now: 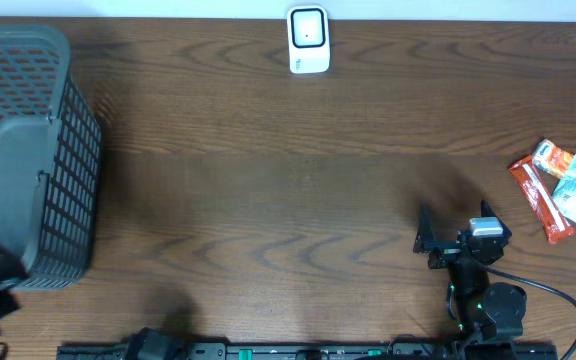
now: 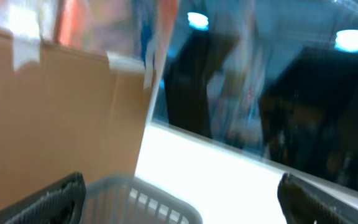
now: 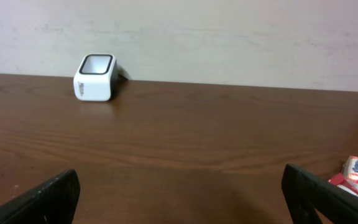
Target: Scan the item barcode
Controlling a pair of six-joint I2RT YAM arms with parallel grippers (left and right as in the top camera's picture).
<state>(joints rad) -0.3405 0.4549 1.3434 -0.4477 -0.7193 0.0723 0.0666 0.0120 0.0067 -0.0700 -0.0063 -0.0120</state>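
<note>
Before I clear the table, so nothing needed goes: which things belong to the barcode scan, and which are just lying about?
For the job:
scanner
snack packets, likely the items to scan

Lying about:
basket, probably; scanning itself does not need it
cardboard box, seen only from the left wrist

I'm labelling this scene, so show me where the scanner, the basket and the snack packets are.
scanner (image 1: 308, 30): overhead view, on its dark window.
basket (image 1: 78, 180): overhead view, on its mesh side wall.
snack packets (image 1: 540, 197): overhead view, on the red packet.
</note>
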